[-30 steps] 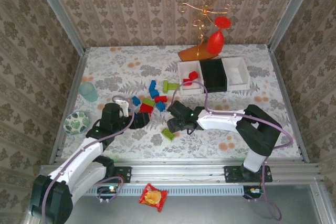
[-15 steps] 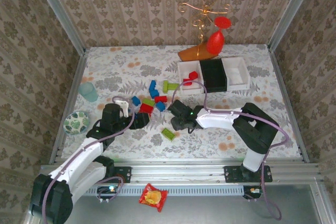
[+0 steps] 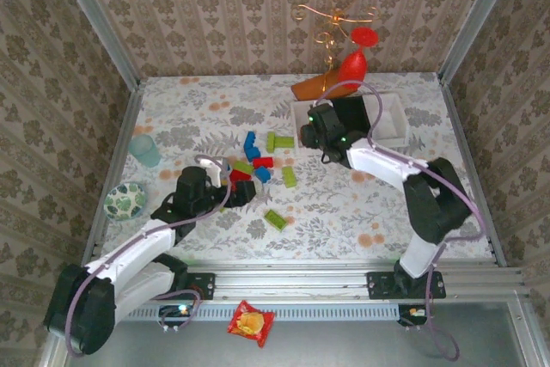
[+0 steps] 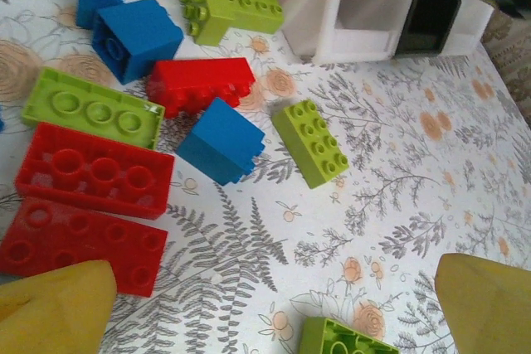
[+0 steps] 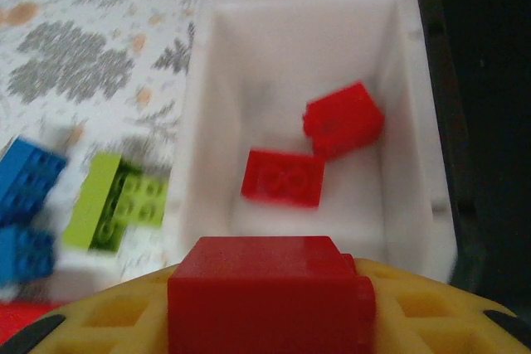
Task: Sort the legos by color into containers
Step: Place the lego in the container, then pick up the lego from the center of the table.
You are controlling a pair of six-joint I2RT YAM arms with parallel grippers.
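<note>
Right jaws grip a red brick (image 5: 270, 288) at the right wrist view's bottom centre, over the white box (image 5: 199, 138) containing two red bricks (image 5: 282, 178). Left jaws gape wide above scattered bricks (image 4: 222, 140).

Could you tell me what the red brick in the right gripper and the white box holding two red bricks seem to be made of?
The red brick looks like hard moulded plastic: smooth faces, uniform colour, faint sheen. The white box also looks plastic, with thin even walls and a satin finish, though the blur leaves coated card possible.
</note>
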